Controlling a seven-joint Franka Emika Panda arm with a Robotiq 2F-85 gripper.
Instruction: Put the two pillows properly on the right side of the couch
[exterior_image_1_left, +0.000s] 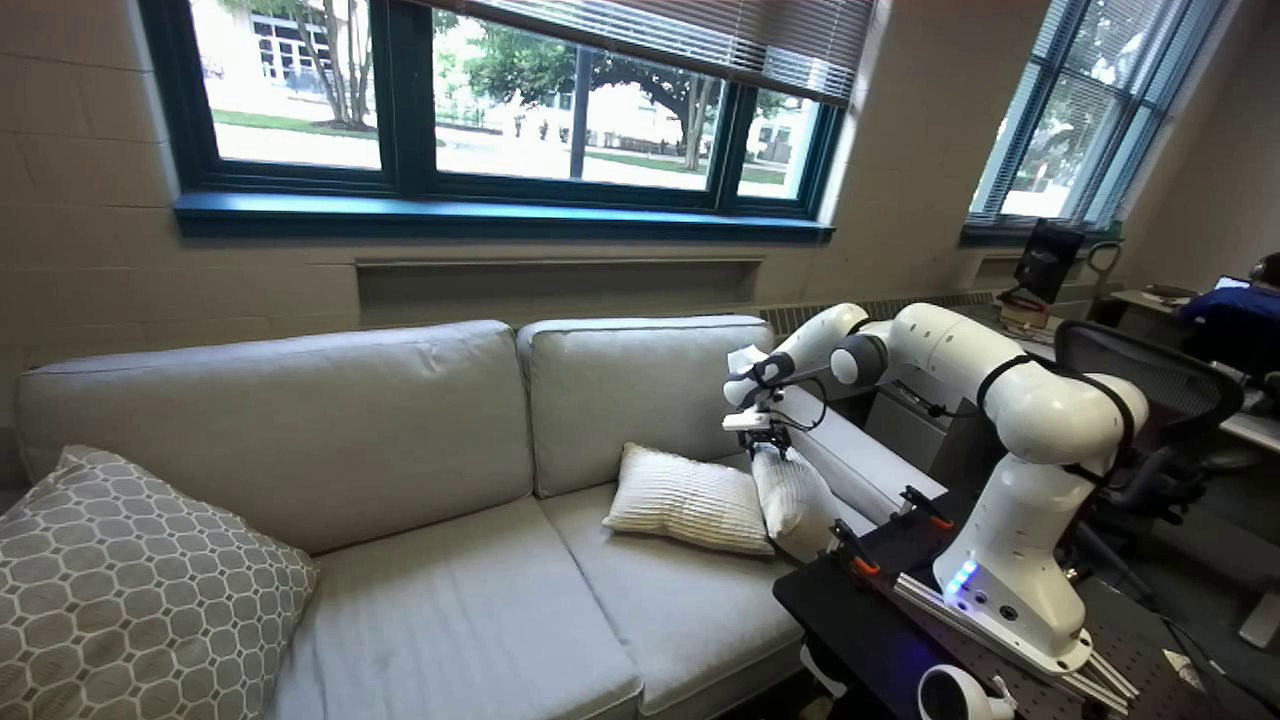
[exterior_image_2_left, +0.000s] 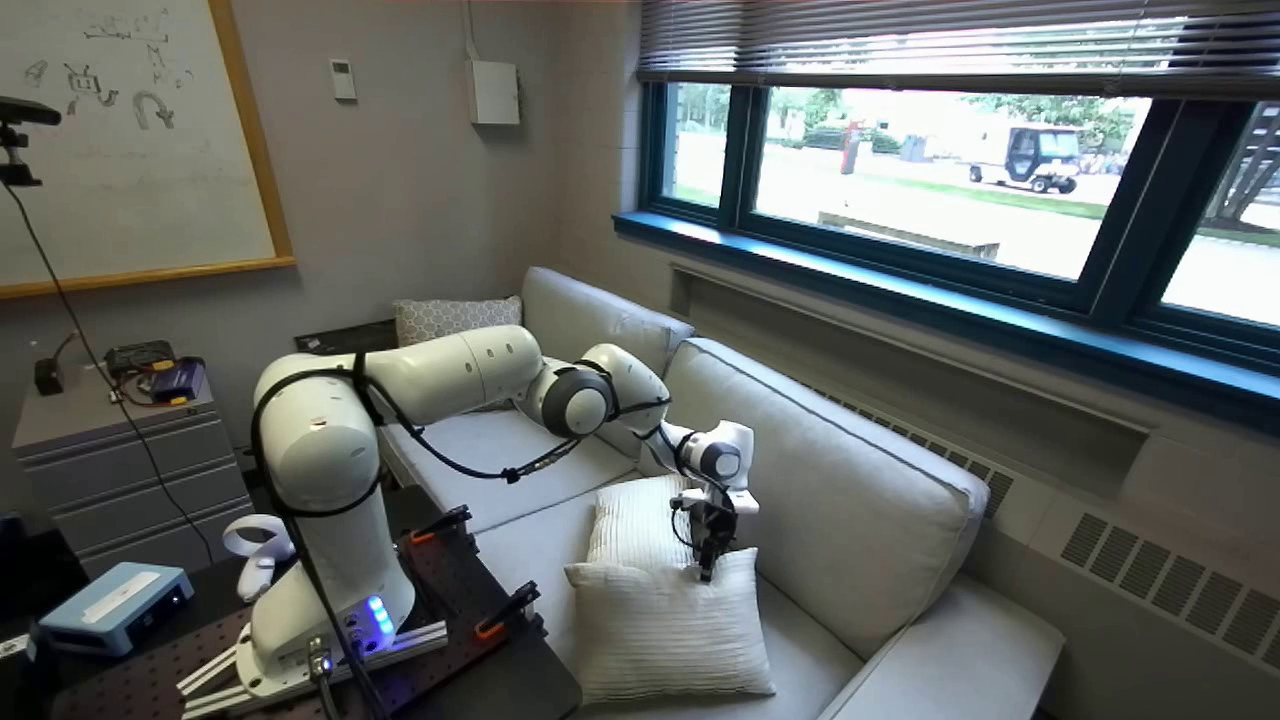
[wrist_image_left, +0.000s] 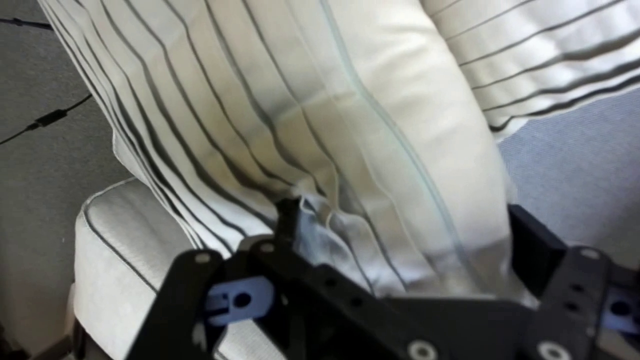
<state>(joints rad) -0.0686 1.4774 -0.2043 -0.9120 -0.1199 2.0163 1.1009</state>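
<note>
Two off-white ribbed pillows are on the right seat of the cream couch (exterior_image_1_left: 430, 610). The inner pillow (exterior_image_1_left: 690, 500) lies tilted on the seat cushion. Beside it, toward the right armrest, stands the outer pillow (exterior_image_1_left: 797, 500), leaning; in an exterior view this pillow (exterior_image_2_left: 670, 635) partly covers the inner pillow (exterior_image_2_left: 640, 525). My gripper (exterior_image_1_left: 766, 446) points down at the outer pillow's top edge. In the wrist view the gripper (wrist_image_left: 407, 227) has its jaws spread wide, with that pillow's bunched corner (wrist_image_left: 400, 200) between them. The cloth meets both fingers, but I see no squeeze.
A large grey patterned pillow (exterior_image_1_left: 150, 590) rests at the couch's left end. The right armrest (exterior_image_1_left: 860, 455) and the back cushion (exterior_image_1_left: 640, 390) border the pillows. A black robot table (exterior_image_2_left: 520, 670) with clamps (exterior_image_2_left: 508, 610) stands close to the couch front.
</note>
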